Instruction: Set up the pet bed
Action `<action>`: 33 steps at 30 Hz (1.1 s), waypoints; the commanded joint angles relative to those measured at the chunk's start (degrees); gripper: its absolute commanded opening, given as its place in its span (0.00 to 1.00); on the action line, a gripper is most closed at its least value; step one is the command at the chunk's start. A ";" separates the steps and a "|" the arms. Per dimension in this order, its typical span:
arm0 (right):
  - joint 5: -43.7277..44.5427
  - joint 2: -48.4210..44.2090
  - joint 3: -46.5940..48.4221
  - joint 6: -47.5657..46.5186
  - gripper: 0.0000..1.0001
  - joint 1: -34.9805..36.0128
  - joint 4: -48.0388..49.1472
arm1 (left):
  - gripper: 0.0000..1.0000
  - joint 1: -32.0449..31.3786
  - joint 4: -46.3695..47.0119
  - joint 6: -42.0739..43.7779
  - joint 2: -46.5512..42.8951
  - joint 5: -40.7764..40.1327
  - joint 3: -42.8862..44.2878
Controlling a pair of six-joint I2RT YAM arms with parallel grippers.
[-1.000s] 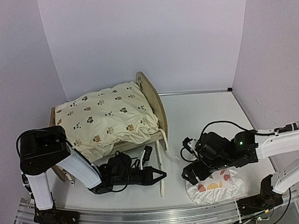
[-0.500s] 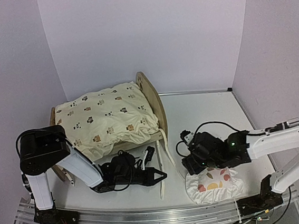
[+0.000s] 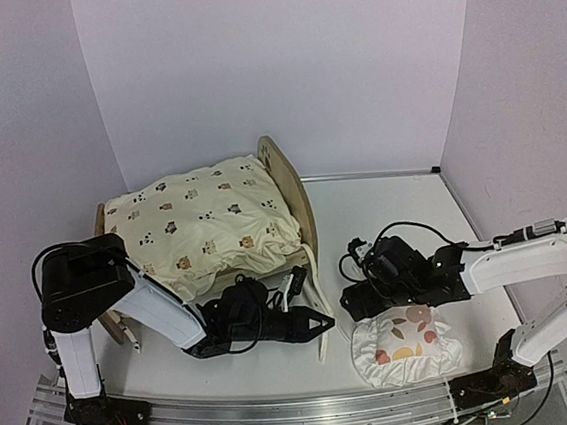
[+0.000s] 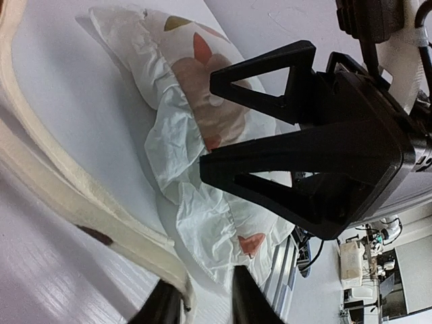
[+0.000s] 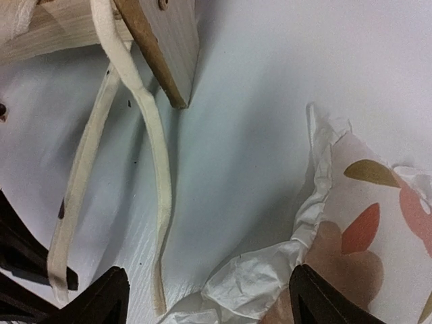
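Hovering the left gripper (image 4: 208, 121) part-spread, pinching nothing, close to the cream tie strap (image 5: 164, 196) trailing on the bench (image 3: 384, 213); contact with the strap possibly occurring, view unclear. Holding the right gripper (image 5: 212, 300) spread wide over the ruffled pillow (image 5: 351, 223) edge, gripping nothing. Locating the pet bed (image 3: 282, 172) just beyond and left of both grippers, carrying the cushion (image 3: 199, 226). Judging the wood frame stiff, light, probably sliding easily. Recommending hold at headboard edge or side rail, avoiding limp straps.

Cream animal-print cushion (image 3: 199, 221) is heaped up back left, ruffled floral pillow (image 3: 407, 346) is plonked on the white table (image 3: 384, 213), front right.
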 commanded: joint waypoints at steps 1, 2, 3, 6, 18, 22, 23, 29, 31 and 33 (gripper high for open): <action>-6.50 0.36 -0.80 1.69 0.84 -0.62 2.90 | 0.40 -1.55 0.31 -2.34 -0.12 -0.77 -2.33; -6.79 0.94 -0.52 1.73 0.84 -0.66 2.92 | 0.43 -2.16 -0.78 -2.10 -1.19 -1.88 -3.09; -6.86 1.41 -0.29 1.78 0.83 -0.64 2.99 | 0.46 -2.66 -2.16 -1.73 -2.36 -4.11 -4.02; -6.97 2.98 0.62 1.69 0.82 -0.78 3.73 | 0.55 -4.70 -12.67 1.07 -6.37 -10.83 -4.54; -4.99 18.86 12.16 -2.65 0.80 -1.13 6.28 | 0.74 -10.01 -29.99 5.08 -12.62 -23.96 -3.85; -2.07 24.02 16.17 -4.32 0.78 -1.32 6.62 | 0.75 -10.08 -31.48 5.77 -14.77 -25.17 -4.42; -1.61 25.00 16.62 -4.54 0.76 -1.44 6.75 | 0.75 -10.07 -31.79 5.84 -15.21 -25.46 -4.65; -1.21 28.74 17.65 -5.81 0.57 -1.71 8.63 | 0.73 -10.09 -31.90 6.26 -17.26 -26.46 -6.34; -0.51 29.30 17.57 -6.80 0.45 -1.72 9.57 | 0.72 -10.08 -31.60 6.37 -17.76 -26.60 -6.80; -0.82 29.11 17.26 -7.52 0.31 -1.72 10.34 | 0.71 -10.08 -31.24 6.33 -18.25 -26.80 -7.55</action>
